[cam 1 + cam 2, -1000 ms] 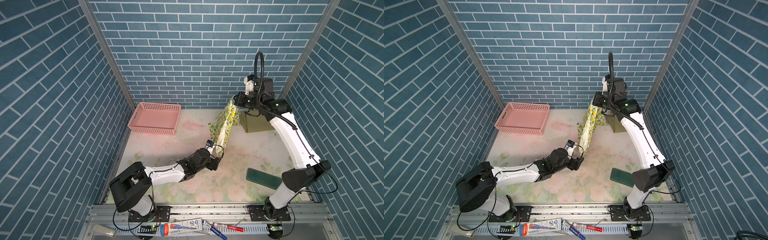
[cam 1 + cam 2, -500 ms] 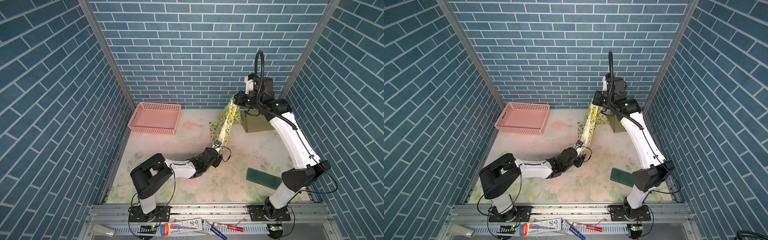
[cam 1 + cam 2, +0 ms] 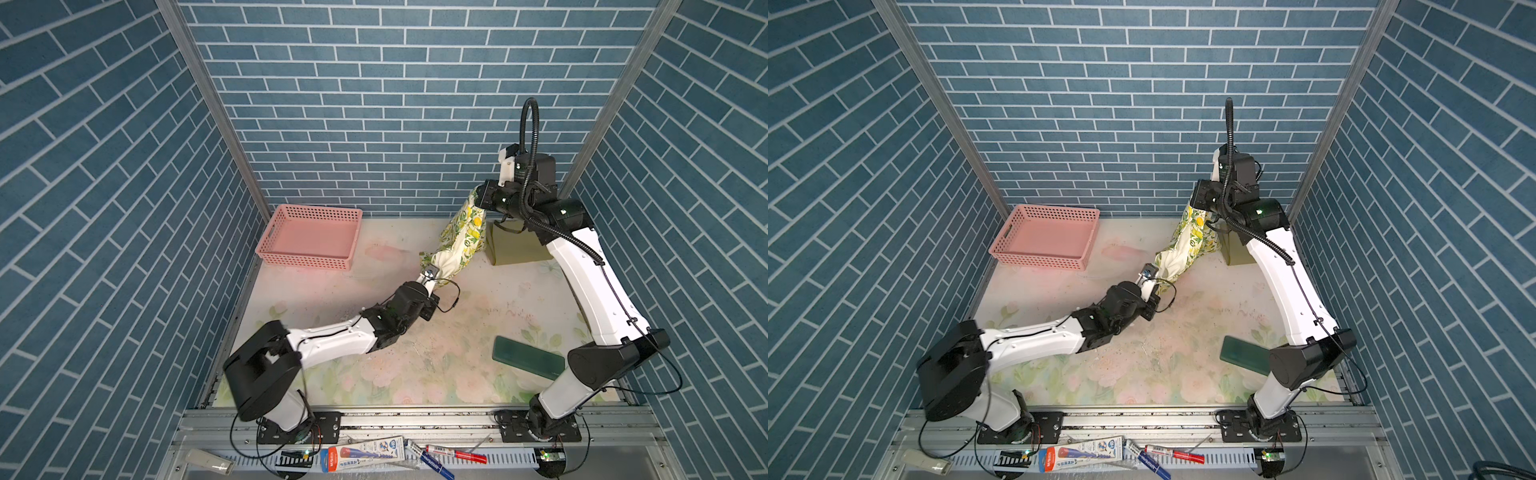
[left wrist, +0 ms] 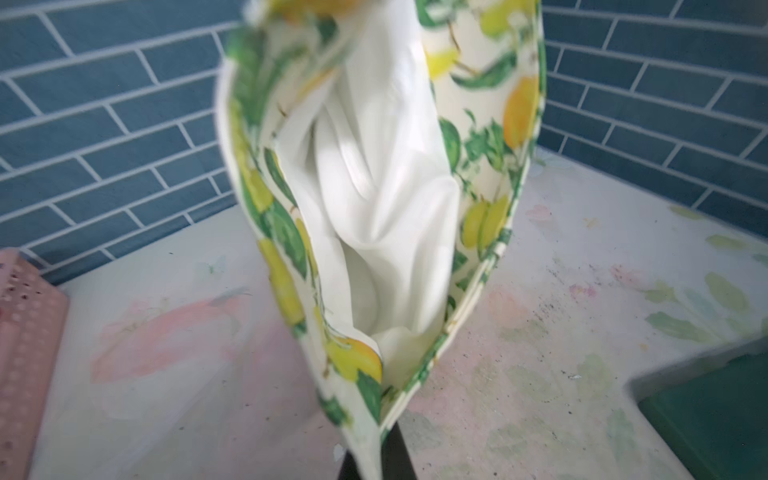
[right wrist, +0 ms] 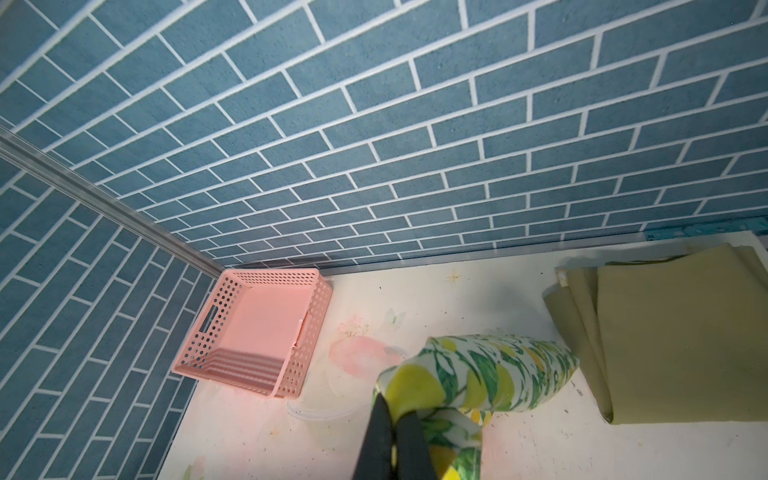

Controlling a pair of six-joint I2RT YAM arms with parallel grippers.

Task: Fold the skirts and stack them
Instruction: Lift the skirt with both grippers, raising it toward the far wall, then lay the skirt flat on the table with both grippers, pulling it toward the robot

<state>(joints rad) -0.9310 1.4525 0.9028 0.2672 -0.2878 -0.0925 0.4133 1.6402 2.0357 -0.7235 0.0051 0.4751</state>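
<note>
The white skirt with lemons and leaves [image 3: 461, 237] [image 3: 1183, 249] hangs slantwise above the table, stretched between both grippers. My right gripper [image 3: 478, 199] [image 5: 395, 419] is raised at the back right and is shut on the skirt's upper end [image 5: 490, 374]. Lower down, near mid-table, my left gripper [image 3: 432, 274] [image 4: 376, 453] is shut on the hem at the skirt's lower corner [image 4: 374, 187]. The olive green skirt [image 3: 515, 249] [image 5: 673, 332] lies folded flat at the back right, behind the hanging skirt.
A pink perforated basket [image 3: 309, 241] [image 5: 253, 332] stands at the back left by the wall. A dark green flat block [image 3: 528, 357] [image 4: 715, 419] lies at the front right beside the right arm's base. Blue brick walls close in three sides.
My left gripper has reached forward and up to the lemon skirt's lower corner and shut on it; a second ago it was open. The right gripper has kept its hold high up.
</note>
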